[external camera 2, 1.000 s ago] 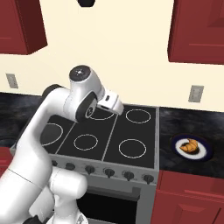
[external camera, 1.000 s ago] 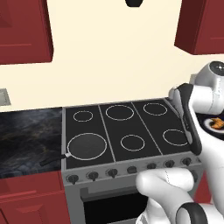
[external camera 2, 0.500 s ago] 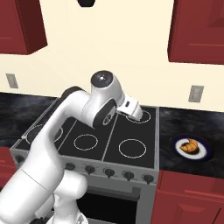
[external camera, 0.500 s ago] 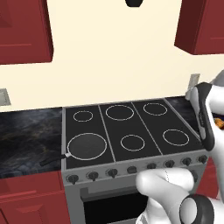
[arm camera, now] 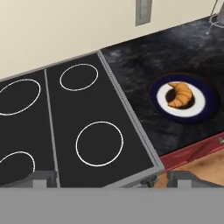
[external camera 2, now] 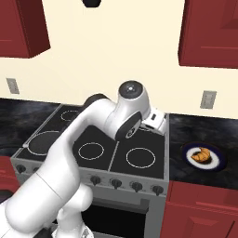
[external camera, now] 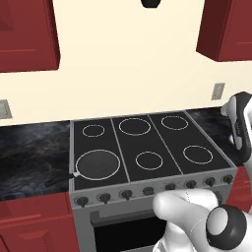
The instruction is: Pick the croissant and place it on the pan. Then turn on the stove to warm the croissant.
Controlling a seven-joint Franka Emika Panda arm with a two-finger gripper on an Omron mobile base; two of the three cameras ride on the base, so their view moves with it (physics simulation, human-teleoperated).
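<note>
The golden croissant (arm camera: 180, 95) lies on a small white-centred dark plate (arm camera: 205, 105) on the black counter, right of the stove (arm camera: 65, 127). From the right base view the croissant (external camera 2: 201, 155) sits well right of my hand. My gripper (arm camera: 113, 180) hangs open and empty above the stove's front right corner, its fingertips (arm camera: 43, 179) far apart. The black pan (external camera: 98, 164) rests on the front left burner of the stove (external camera: 147, 142), with its handle (external camera: 61, 179) pointing left over the counter. A row of dark knobs (external camera: 147, 191) lines the grey front.
Wall outlets (external camera 2: 208, 99) sit behind the counter on the right. Red upper cabinets (external camera 2: 209, 32) hang on both sides and red drawers (external camera 2: 200, 209) stand below the counter. A thin metal object (arm camera: 216, 17) stands at the counter's far end.
The arm has swung rightward across the stove toward the plate's side. The gripper has stayed open and empty. The croissant and pan have not moved.
</note>
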